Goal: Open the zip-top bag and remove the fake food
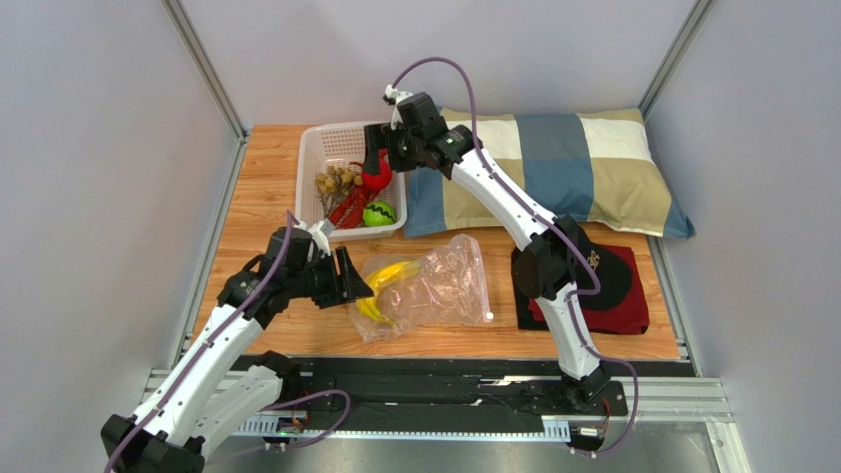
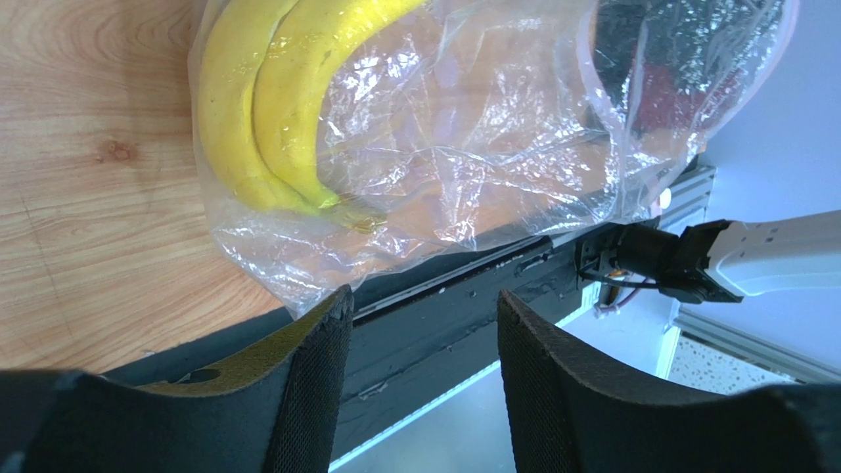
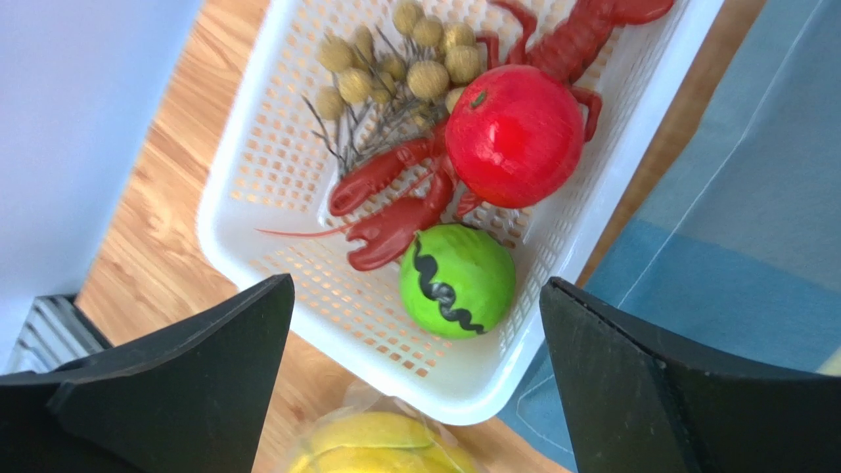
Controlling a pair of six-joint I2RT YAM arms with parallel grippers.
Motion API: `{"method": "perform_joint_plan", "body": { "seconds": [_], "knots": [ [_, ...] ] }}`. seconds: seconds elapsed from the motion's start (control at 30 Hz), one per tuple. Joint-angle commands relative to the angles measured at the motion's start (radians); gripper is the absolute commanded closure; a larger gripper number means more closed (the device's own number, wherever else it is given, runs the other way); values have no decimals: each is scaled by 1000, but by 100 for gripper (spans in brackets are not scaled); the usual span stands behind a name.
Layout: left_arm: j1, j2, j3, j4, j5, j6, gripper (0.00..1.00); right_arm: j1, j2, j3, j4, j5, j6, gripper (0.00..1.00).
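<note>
Left tool (image 1: 357,276), spread, at nine o'clock of the bag (image 1: 449,281): pinch its rim low; right tool (image 1: 380,169), spread, should extract the bananas (image 1: 387,277).

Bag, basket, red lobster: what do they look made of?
Zip-top bag: thin clear plastic film, glossy; it crinkles and the banana shows through.
Basket: white moulded plastic, likely rigid; regular mesh holes, smooth rim.
Lobster: red plastic, hard or rubbery I cannot tell; slight sheen, moulded claws.
</note>
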Motion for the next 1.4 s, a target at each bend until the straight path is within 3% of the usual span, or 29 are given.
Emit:
{"method": "perform_joint_plan", "body": {
  "seconds": [0.0, 0.1, 0.2, 0.4, 0.53, 0.57, 0.67, 0.77, 0.97, 1.13, 1.37],
  "knots": [
    [8, 53, 37, 17, 27, -3, 41, -15, -3, 176, -95, -5, 64, 0],
    [10, 63, 57, -10, -19, -6, 48, -15, -169, -13, -98, -7, 63, 0],
    [24, 50, 43, -24, -25, -12, 54, -21, -332, -311, -101, 22, 29, 0],
    [83, 66, -26, 40, 16, -38, 57, -112, -722, -726, -119, 16, 6, 1],
    [113, 147, -46, 59, 19, -27, 61, -177, -891, -937, -103, -11, 36, 14],
    [114, 161, -47, 62, 10, -16, 62, -182, -934, -977, -77, -23, 30, 27],
    [119, 213, -46, 72, 5, -1, 63, -191, -978, -1100, -53, -42, 67, 54],
    [119, 256, -44, 85, 1, 2, 64, -217, -997, -1187, -3, -88, 116, 67],
    [119, 329, -84, 128, 5, -1, 64, -237, -977, -1320, 87, -215, 125, 70],
    [119, 408, -122, 190, 13, 7, 65, -226, -888, -1365, 193, -474, 104, 69],
    [119, 532, -138, 258, 17, 20, 67, -78, -755, -1310, 316, -577, 164, 65]
  ]
}}
